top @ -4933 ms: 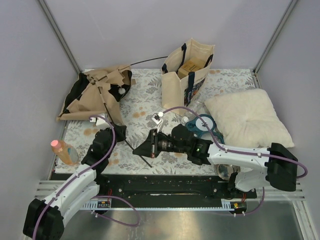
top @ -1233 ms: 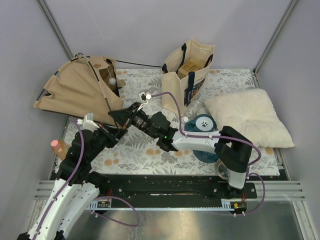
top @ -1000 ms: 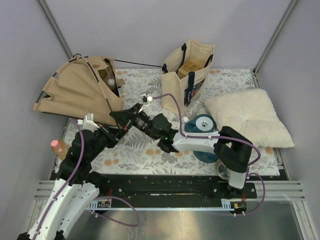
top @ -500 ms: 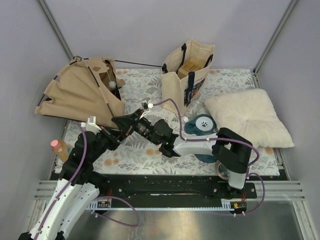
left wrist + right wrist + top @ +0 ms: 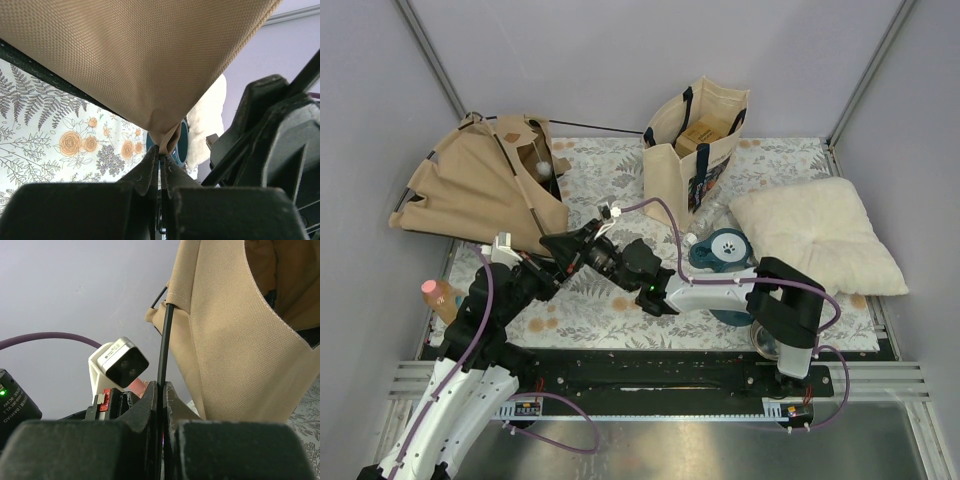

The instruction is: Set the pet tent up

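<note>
The pet tent [image 5: 480, 190] stands half-spread at the back left, tan canvas with a white pom-pom [image 5: 542, 169] hanging in its doorway. A thin black pole [image 5: 590, 126] sticks out toward the tote. At the tent's near right corner my two grippers meet. My left gripper [image 5: 552, 268] is shut on a corner tab of the tan fabric [image 5: 167, 140], seen at the left gripper [image 5: 161, 152] in its wrist view. My right gripper [image 5: 554, 243] is shut on a tent pole [image 5: 166, 340], which runs up from the right gripper [image 5: 161, 384] into the canvas hem [image 5: 240, 340].
A cream tote bag [image 5: 695, 140] with navy handles stands at the back centre. A fluffy white pillow [image 5: 815, 235] lies on the right. A teal bowl [image 5: 723, 248] sits by my right forearm. An orange bottle [image 5: 438, 297] lies at the left edge of the floral mat [image 5: 610, 190].
The tent has gone from a crumpled heap to a spread shape. Over the last second both grippers drew the corner and pole slightly toward the near edge, still shut.
</note>
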`<action>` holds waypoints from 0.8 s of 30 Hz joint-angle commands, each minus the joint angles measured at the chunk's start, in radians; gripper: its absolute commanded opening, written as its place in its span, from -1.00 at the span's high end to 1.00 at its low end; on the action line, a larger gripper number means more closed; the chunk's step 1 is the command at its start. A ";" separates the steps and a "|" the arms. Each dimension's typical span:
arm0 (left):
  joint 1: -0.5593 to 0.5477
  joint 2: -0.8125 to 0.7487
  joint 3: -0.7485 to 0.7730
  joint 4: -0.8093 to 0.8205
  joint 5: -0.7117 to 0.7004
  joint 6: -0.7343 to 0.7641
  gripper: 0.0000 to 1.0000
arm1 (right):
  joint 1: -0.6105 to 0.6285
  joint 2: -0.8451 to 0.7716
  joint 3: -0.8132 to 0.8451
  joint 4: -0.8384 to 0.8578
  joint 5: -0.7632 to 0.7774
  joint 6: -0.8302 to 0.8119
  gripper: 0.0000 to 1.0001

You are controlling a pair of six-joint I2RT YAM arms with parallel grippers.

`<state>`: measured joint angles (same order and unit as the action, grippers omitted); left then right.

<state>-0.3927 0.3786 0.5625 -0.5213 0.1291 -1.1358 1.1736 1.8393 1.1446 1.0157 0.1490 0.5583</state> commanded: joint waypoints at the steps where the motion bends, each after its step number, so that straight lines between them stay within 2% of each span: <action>1: -0.026 -0.014 0.008 0.018 0.130 -0.070 1.00 | 0.009 -0.034 -0.014 -0.011 0.061 -0.028 0.95; 6: -0.026 -0.029 0.005 0.021 0.119 -0.079 1.00 | 0.015 -0.041 -0.088 -0.031 0.049 -0.046 0.50; 15: -0.026 -0.061 -0.039 0.017 0.099 -0.094 1.00 | 0.023 -0.077 -0.163 -0.100 0.047 -0.080 0.31; 24: -0.025 -0.070 -0.030 -0.091 0.046 -0.035 1.00 | 0.024 -0.150 -0.166 -0.235 0.023 -0.126 0.07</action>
<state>-0.4133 0.3325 0.5076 -0.5949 0.1535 -1.1427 1.1980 1.7466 0.9886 0.9150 0.1638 0.4995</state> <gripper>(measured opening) 0.024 0.450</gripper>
